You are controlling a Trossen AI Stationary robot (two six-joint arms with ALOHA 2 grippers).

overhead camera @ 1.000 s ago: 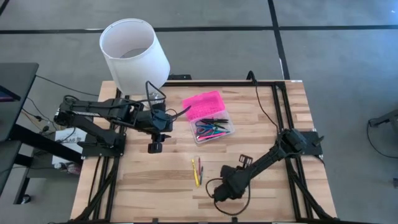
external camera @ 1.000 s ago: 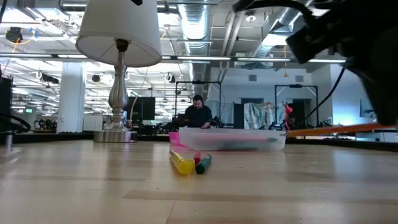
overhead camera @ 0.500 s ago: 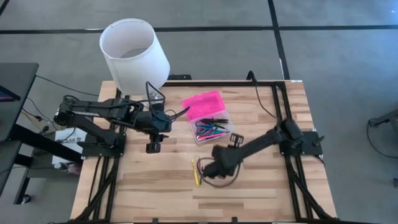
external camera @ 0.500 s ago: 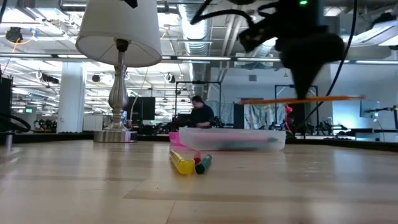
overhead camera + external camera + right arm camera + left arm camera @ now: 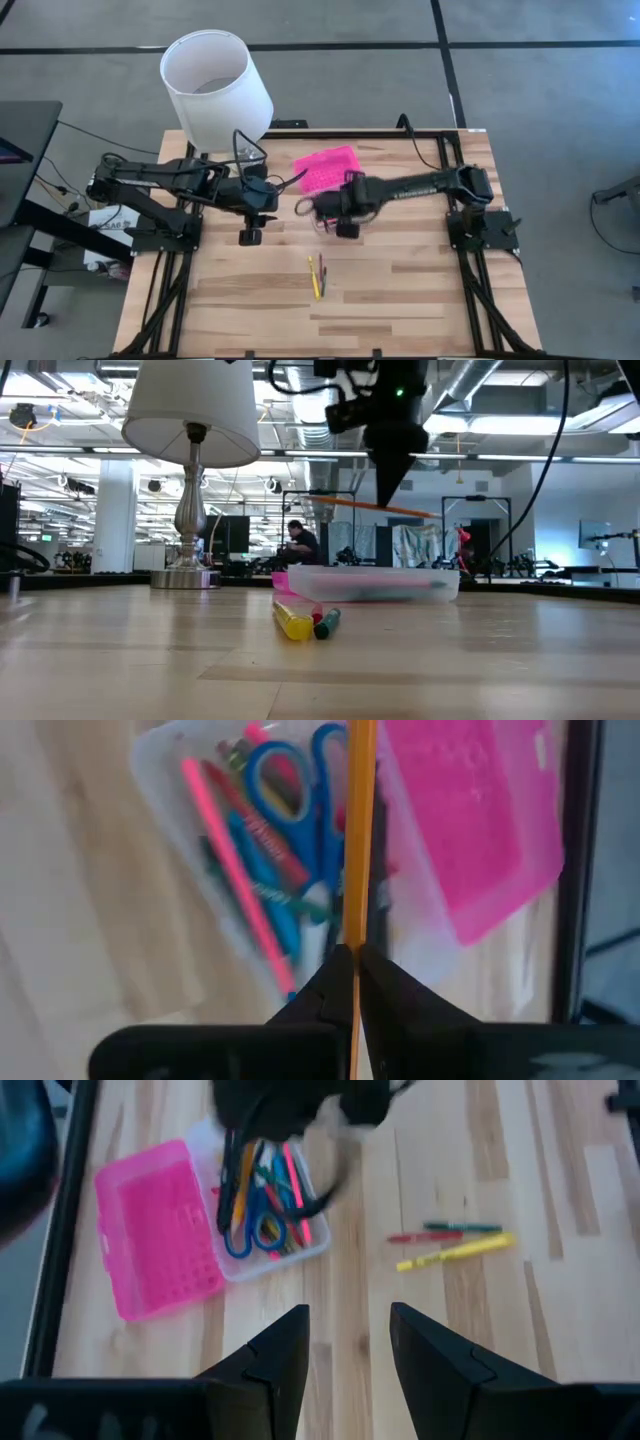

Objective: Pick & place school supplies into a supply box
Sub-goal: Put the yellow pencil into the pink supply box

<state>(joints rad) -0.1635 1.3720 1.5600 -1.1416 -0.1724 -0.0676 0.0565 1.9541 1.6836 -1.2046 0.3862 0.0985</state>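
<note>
Right gripper [image 5: 352, 965] is clamping a long orange pencil [image 5: 358, 830] above the clear plastic supply box [image 5: 358, 212] with its pink lid [image 5: 327, 167], centre frame. Released tilted, the pencil could bridge the rim and roll out. Left gripper [image 5: 348, 1342], jaws parted and empty, is waiting centre-left. Lower down, yellow, green and red markers [image 5: 317, 273] are lying loose; the arm is hiding most of the box.

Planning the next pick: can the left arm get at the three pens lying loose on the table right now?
Probably yes. The left hand hangs open beside the clear box base, and only bare wood lies between it and the three loose pens. The right hand holds an orange pencil above the box, away from them.
</note>
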